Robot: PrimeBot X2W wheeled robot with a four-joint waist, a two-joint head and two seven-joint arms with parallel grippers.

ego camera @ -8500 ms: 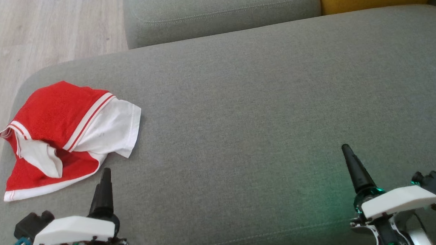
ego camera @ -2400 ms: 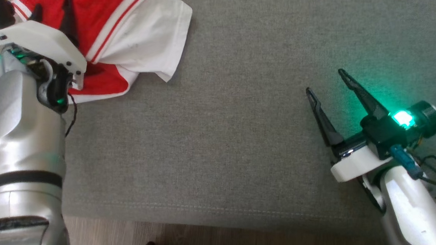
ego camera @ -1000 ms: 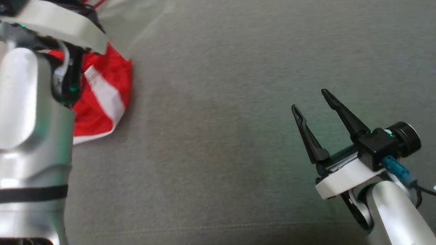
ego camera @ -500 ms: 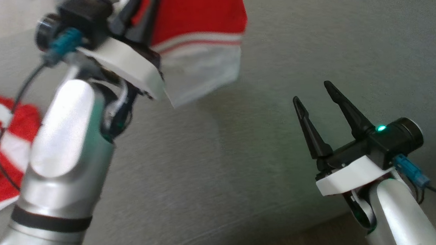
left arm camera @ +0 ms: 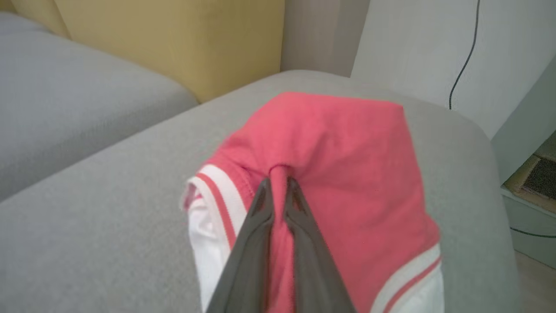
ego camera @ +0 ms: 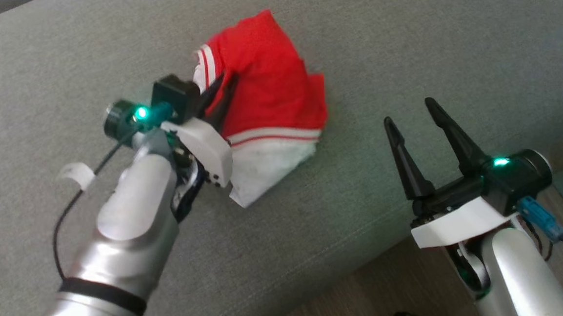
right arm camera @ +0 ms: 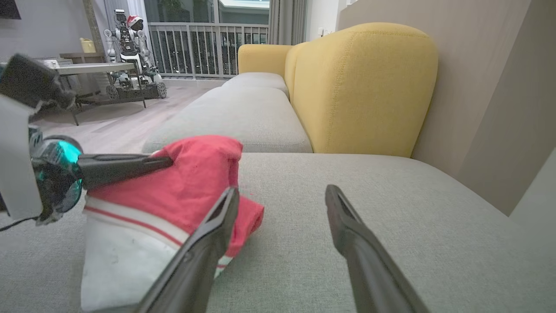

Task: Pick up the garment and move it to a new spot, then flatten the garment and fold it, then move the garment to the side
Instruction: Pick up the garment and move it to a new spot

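Note:
The garment (ego camera: 270, 97) is red with white bands and a white panel. My left gripper (ego camera: 227, 81) is shut on a pinch of its red cloth near the top; the left wrist view shows the fold caught between the fingertips of the left gripper (left arm camera: 278, 184). The garment (right arm camera: 191, 182) hangs bunched from that pinch, and its white lower part reaches the grey seat cushion (ego camera: 401, 33). To the garment's right, my right gripper (ego camera: 407, 110) stands open and holds nothing. In its own view the right gripper (right arm camera: 282, 190) has its left finger in front of the garment's edge.
The cushion's front edge and the wooden floor (ego camera: 368, 294) are at the lower right. A yellow backrest (right arm camera: 360, 87) rises behind the seat, with a second grey cushion (right arm camera: 243, 108) beyond. A wall with a black cable (left arm camera: 464, 61) ends the sofa.
My left arm has swung the garment from the left end of the cushion to the right, near the right gripper, and the head camera has turned too. The right gripper stays open.

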